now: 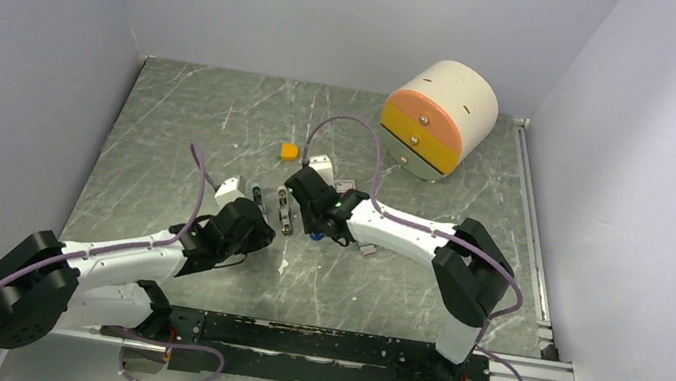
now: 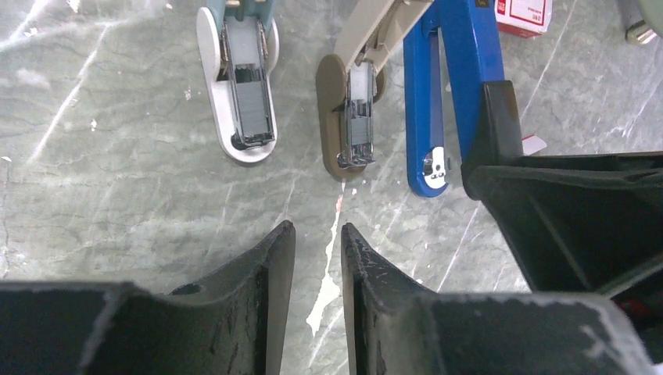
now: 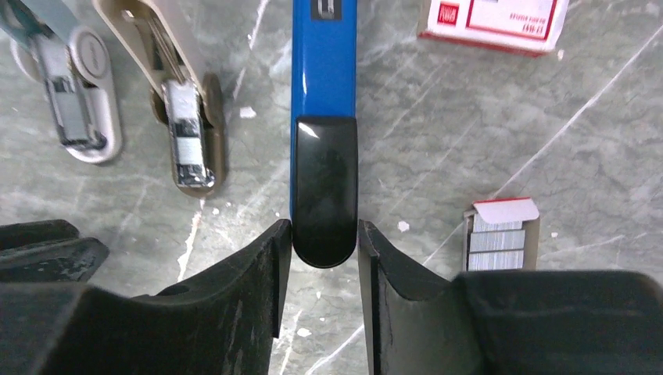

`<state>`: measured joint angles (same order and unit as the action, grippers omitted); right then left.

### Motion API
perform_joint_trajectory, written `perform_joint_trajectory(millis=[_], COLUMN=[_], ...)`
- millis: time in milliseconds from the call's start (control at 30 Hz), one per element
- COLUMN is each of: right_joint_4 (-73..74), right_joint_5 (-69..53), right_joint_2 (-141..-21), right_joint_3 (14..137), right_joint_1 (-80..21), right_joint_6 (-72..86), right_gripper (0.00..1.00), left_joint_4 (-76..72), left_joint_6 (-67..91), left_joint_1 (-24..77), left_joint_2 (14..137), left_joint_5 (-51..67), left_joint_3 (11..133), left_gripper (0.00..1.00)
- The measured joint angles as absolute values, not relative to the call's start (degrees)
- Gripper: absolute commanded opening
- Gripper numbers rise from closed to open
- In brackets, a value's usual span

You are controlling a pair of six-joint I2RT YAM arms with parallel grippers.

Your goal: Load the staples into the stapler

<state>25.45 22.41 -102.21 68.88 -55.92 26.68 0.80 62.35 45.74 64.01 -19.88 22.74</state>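
Three staplers lie side by side on the marbled table (image 2: 117, 195): a white stapler (image 2: 246, 101) on the left, a beige stapler (image 2: 356, 117) in the middle and the blue stapler (image 3: 324, 78) on the right. The staples (image 3: 500, 250), a ribbed silver block under a red-edged flap, rest on the table just right of the right gripper (image 3: 324, 230), apart from the blue stapler. Their near end is hidden under the gripper's body. That gripper's fingers straddle the blue stapler's black end cap. The left gripper (image 2: 318, 234) hovers low, near of the beige stapler, jaws slightly parted around nothing. A red-and-white box (image 3: 492, 23), cut off by the frame, lies farther back on the right.
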Motion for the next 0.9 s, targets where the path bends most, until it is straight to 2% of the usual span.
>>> perform_joint_trajectory(millis=[133, 233, 433, 700, 900], right_joint_4=[26.2, 26.28, 24.91, 20.58, 20.47], right_joint_5=[22.7, 23.03, 21.93, 18.74, 17.34], right_joint_2=[-102.21, -102.21, -103.15, -112.31, -117.84], right_joint_3=[71.61, 73.36, 77.82, 87.09, 91.33], right_joint_1=[-55.16, -54.68, -54.37, -54.39, -54.39], right_joint_6=[25.91, 24.97, 21.96, 18.61, 17.52], right_gripper=[0.56, 0.59, 0.6, 0.6, 0.52], left_joint_4=[0.86, 1.15, 1.74, 1.67, 1.02], left_joint_6=[62.08, 61.73, 61.06, 60.4, 60.4], left_joint_1=[44.25, 42.68, 39.07, 34.87, 34.17], left_joint_2=[63.99, 63.68, 62.43, 60.38, 60.23], left_joint_5=[-19.35, -18.85, -16.8, -12.47, -9.47], left_joint_3=[22.74, 22.65, 22.26, 20.16, 18.83], left_gripper=[0.34, 0.34, 0.34, 0.34, 0.33])
